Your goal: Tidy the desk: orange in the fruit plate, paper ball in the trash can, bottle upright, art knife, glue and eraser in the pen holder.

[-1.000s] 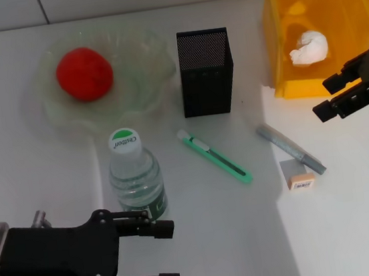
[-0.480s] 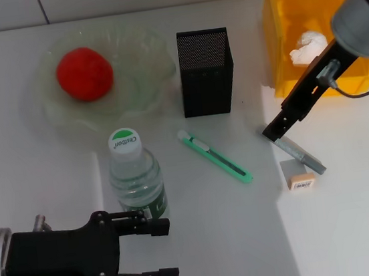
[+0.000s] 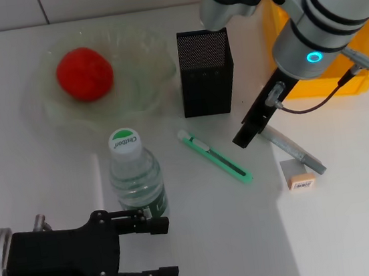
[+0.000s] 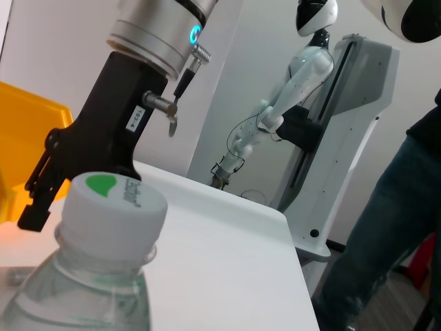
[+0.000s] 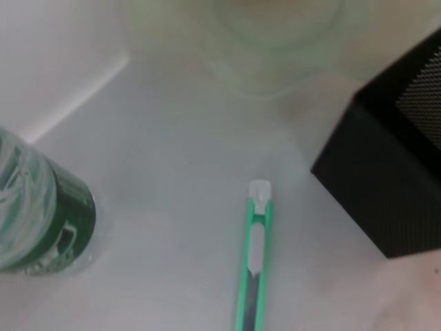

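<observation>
The orange (image 3: 83, 73) lies in the glass fruit plate (image 3: 144, 82). Capped in green, the bottle (image 3: 135, 174) stands upright, and its cap (image 4: 110, 200) shows in the left wrist view. My left gripper (image 3: 161, 250) is open just in front of it, apart from it. On the table lie the green art knife (image 3: 215, 156), the grey glue stick (image 3: 292, 149) and the eraser (image 3: 300, 181). My right gripper (image 3: 245, 137) hangs between knife and glue, open and holding nothing, with the knife (image 5: 253, 262) below its camera. The black pen holder (image 3: 206, 71) stands behind. My arm hides the paper ball.
The yellow trash can (image 3: 280, 39) stands at the back right, mostly covered by my right arm. The right wrist view also shows the bottle base (image 5: 41, 221), the pen holder's side (image 5: 386, 179) and the plate's rim (image 5: 275, 41).
My right arm swung left from beside the trash can to between the knife and the glue. It now covers the paper ball. The left gripper barely shifted.
</observation>
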`<action>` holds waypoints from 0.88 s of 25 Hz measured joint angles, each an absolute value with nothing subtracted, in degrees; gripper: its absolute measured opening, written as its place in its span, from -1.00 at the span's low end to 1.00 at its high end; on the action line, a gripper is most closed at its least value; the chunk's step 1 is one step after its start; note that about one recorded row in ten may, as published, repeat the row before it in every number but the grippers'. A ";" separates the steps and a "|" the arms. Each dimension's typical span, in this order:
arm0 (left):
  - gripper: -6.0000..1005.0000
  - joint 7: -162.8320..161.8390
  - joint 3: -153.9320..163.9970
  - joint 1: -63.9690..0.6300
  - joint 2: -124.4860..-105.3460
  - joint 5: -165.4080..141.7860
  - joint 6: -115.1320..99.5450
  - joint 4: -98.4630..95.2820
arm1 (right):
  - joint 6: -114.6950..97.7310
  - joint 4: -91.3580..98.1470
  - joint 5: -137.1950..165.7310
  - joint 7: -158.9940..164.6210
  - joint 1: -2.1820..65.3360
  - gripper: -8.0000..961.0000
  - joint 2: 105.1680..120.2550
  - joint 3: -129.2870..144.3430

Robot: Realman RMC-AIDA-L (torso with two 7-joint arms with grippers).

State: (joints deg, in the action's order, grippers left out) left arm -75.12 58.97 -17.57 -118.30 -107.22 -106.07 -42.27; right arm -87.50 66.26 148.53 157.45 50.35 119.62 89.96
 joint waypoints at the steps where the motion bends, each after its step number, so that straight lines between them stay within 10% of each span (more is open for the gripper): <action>1: 0.48 -75.11 58.97 -17.57 -118.30 -107.22 -106.04 -42.27 | -86.41 65.21 148.09 157.84 50.94 0.45 119.63 90.69; 22: 0.48 -73.27 58.97 -17.58 -118.21 -107.22 -105.34 -41.64 | -71.79 52.99 142.33 169.24 58.48 0.45 119.97 105.08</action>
